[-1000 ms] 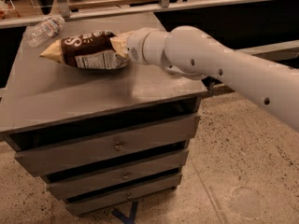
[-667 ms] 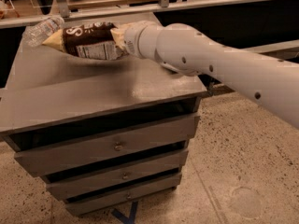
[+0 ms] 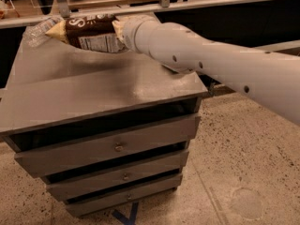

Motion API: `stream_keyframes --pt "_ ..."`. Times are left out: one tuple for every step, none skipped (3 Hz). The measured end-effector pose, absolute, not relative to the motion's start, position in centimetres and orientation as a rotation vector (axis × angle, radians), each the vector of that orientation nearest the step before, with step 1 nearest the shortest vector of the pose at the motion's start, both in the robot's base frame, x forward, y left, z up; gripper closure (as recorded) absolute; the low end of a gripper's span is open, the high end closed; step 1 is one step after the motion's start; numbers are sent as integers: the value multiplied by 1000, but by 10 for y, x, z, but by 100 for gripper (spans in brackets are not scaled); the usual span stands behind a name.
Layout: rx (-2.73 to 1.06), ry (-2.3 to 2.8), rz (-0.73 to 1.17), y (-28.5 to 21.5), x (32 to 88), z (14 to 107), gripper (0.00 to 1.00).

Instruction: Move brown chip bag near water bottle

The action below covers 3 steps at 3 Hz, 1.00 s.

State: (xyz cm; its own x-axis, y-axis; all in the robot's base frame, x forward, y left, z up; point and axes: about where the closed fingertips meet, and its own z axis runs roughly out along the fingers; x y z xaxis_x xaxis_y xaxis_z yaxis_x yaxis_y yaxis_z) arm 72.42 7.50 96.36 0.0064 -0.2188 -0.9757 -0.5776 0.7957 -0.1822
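Lab: end effector (image 3: 120, 32) over drawer cabinet (image 3: 154, 137)

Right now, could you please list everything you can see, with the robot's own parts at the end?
brown chip bag: one, dark brown with cream ends, at the back of the cabinet top, its left end right by the bottle
water bottle: one, clear, back left corner of the cabinet top
cabinet: one, grey, three drawers, standing on the floor
floor: one, speckled beige, around the cabinet
tape mark: one, blue, on the floor at the cabinet's foot
arm: one, pale grey, reaching in from the right
hand: one, pale grey, at the bag's right end, mostly hidden
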Motion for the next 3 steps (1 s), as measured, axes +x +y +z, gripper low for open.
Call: stream_keyframes --pt "-656 1533 289 78 736 971 100" --pt "-696 1500 249 85 755 976 100" --pt "-752 1507 221 93 776 968 100"
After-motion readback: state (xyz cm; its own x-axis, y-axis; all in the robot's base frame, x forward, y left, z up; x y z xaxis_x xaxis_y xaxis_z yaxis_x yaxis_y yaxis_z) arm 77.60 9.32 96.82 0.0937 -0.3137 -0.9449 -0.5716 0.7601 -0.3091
